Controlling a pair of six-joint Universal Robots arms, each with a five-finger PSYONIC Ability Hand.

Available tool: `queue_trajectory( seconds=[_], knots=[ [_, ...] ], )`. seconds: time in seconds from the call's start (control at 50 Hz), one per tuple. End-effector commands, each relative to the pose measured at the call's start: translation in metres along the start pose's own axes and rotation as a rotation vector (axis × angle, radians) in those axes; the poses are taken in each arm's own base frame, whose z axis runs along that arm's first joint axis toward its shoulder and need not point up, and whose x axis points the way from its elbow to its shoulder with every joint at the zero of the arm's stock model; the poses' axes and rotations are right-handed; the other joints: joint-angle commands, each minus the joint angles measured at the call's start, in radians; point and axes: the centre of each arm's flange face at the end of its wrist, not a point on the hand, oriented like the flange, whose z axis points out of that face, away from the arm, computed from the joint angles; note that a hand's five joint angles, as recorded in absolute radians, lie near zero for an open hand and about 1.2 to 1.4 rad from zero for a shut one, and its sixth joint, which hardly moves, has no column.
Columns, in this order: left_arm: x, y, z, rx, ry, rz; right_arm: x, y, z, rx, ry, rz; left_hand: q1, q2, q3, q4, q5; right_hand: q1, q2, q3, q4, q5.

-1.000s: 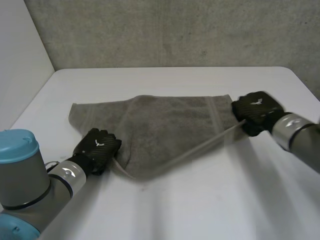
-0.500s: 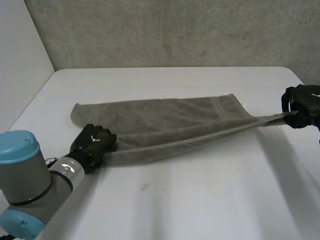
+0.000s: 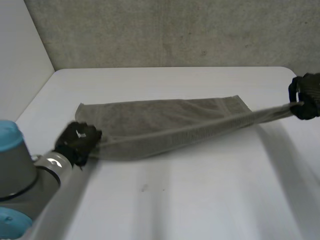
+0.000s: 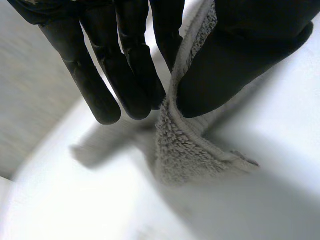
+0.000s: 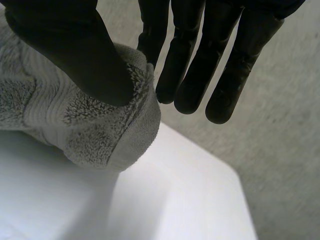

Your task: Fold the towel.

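Left hand (image 4: 125, 65): I read the thumb pressed toward the straight fingers, with the edge of the grey terry-cloth towel (image 4: 185, 150) pinched between them. Right hand (image 5: 75, 55): same sort of grip, the thumb clamping a hemmed towel corner against the nearest finger, the other fingers straight and close together. On the head camera I see the towel pulled taut between the two hands, its near edge drawn into a tight line, the rest a long narrow band on the white table (image 3: 200, 200). The left hand is near the table's left edge, the right hand at its right edge. A grey speckled wall (image 3: 175, 30) stands behind the far edge.
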Motion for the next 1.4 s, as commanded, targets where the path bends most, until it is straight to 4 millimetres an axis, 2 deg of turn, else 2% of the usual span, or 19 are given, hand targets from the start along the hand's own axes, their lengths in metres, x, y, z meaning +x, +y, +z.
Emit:
queue_trajectory(
  seconds=[0.02, 0.12, 0.3, 0.48, 0.62, 0.66, 0.7, 0.76, 0.78, 0.8, 0.82, 0.88, 0.96, 1.12, 1.26, 1.3, 1.34, 1.36, 1.4],
  knots=[
    [-0.045, -0.078, -0.046, 0.222, -0.162, 0.039, 0.01, -0.069, -0.032, 0.099, 0.04, -0.226, 0.237, 0.187, 0.189, 0.189, 0.205, 0.432, 0.215, 0.212, 0.202, 0.245],
    [-0.064, -0.118, -0.087, 0.268, -0.189, 0.05, 0.013, -0.097, -0.049, 0.049, 0.022, -0.32, 0.237, 0.187, 0.189, 0.189, 0.205, 0.432, 0.215, 0.212, 0.202, 0.245],
    [-0.055, -0.107, -0.095, 0.078, -0.051, 0.029, 0.001, -0.079, -0.06, -0.181, -0.119, -0.49, 0.237, 0.187, 0.189, 0.189, 0.205, 0.432, 0.215, 0.212, 0.202, 0.245],
    [-0.036, -0.051, -0.026, -0.141, 0.12, 0.16, -0.024, -0.017, -0.019, -0.409, -0.244, -0.51, 0.237, 0.187, 0.189, 0.189, 0.205, 0.432, 0.215, 0.212, 0.202, 0.245],
    [-0.05, -0.057, 0.032, -0.104, 0.093, 0.221, -0.045, -0.02, 0.02, -0.378, -0.161, -0.618, 0.237, 0.187, 0.189, 0.189, 0.205, 0.432, 0.215, 0.212, 0.202, 0.245],
    [-0.074, -0.086, 0.059, 0.015, -0.015, 0.246, -0.045, -0.031, 0.033, -0.312, -0.11, -0.624, 0.237, 0.187, 0.189, 0.189, 0.205, 0.432, 0.215, 0.212, 0.202, 0.245],
    [-0.089, -0.108, 0.068, 0.104, -0.085, 0.255, -0.036, -0.067, 0.062, -0.107, 0.044, -0.611, 0.237, 0.187, 0.189, 0.189, 0.205, 0.432, 0.215, 0.212, 0.202, 0.245],
    [-0.124, -0.161, 0.074, 0.334, -0.258, 0.225, -0.029, -0.092, 0.073, 0.026, 0.138, -0.578, 0.237, 0.187, 0.189, 0.189, 0.205, 0.432, 0.215, 0.212, 0.202, 0.245],
    [-0.124, -0.162, 0.074, 0.335, -0.259, 0.225, -0.023, -0.118, 0.079, 0.166, 0.224, -0.523, 0.237, 0.187, 0.189, 0.189, 0.205, 0.432, 0.215, 0.212, 0.202, 0.245],
    [-0.141, -0.188, 0.07, 0.469, -0.342, 0.176, -0.019, -0.143, 0.08, 0.307, 0.293, -0.467, 0.237, 0.187, 0.189, 0.189, 0.205, 0.432, 0.215, 0.212, 0.202, 0.245],
    [-0.157, -0.212, 0.063, 0.604, -0.413, 0.117, -0.019, -0.143, 0.08, 0.309, 0.293, -0.466, 0.237, 0.187, 0.189, 0.189, 0.205, 0.432, 0.215, 0.212, 0.202, 0.245],
    [-0.18, -0.246, 0.041, 0.823, -0.495, -0.023, -0.011, -0.178, 0.072, 0.517, 0.387, -0.383, 0.237, 0.187, 0.189, 0.189, 0.205, 0.432, 0.215, 0.212, 0.202, 0.245],
    [-0.188, -0.255, 0.03, 0.913, -0.504, -0.113, -0.013, -0.184, 0.061, 0.55, 0.391, -0.37, 0.237, 0.187, 0.189, 0.189, 0.205, 0.432, 0.215, 0.212, 0.202, 0.245],
    [-0.163, -0.205, 0.055, 0.713, -0.412, -0.156, -0.034, -0.147, 0.063, 0.454, 0.266, -0.382, 0.237, 0.187, 0.189, 0.189, 0.205, 0.432, 0.215, 0.212, 0.202, 0.245],
    [-0.119, -0.122, 0.08, 0.461, -0.307, -0.207, -0.054, -0.103, 0.068, 0.37, 0.103, -0.408, 0.237, 0.187, 0.189, 0.189, 0.205, 0.432, 0.215, 0.212, 0.202, 0.245],
    [-0.107, -0.102, 0.085, 0.405, -0.28, -0.216, -0.062, -0.08, 0.071, 0.318, 0.056, -0.41, 0.237, 0.187, 0.189, 0.189, 0.205, 0.432, 0.215, 0.212, 0.202, 0.245],
    [-0.093, -0.081, 0.091, 0.352, -0.253, -0.225, -0.079, -0.023, 0.075, 0.166, -0.031, -0.413, 0.237, 0.187, 0.189, 0.189, 0.205, 0.432, 0.215, 0.212, 0.202, 0.245],
    [-0.079, -0.061, 0.094, 0.303, -0.222, -0.23, -0.079, -0.023, 0.075, 0.165, -0.031, -0.413, 0.237, 0.187, 0.189, 0.189, 0.205, 0.432, 0.215, 0.212, 0.202, 0.245],
    [-0.068, -0.046, 0.096, 0.271, -0.193, -0.236, -0.09, 0.015, 0.071, 0.046, -0.095, -0.418, 0.237, 0.187, 0.189, 0.189, 0.205, 0.432, 0.215, 0.212, 0.202, 0.245]
  ],
)
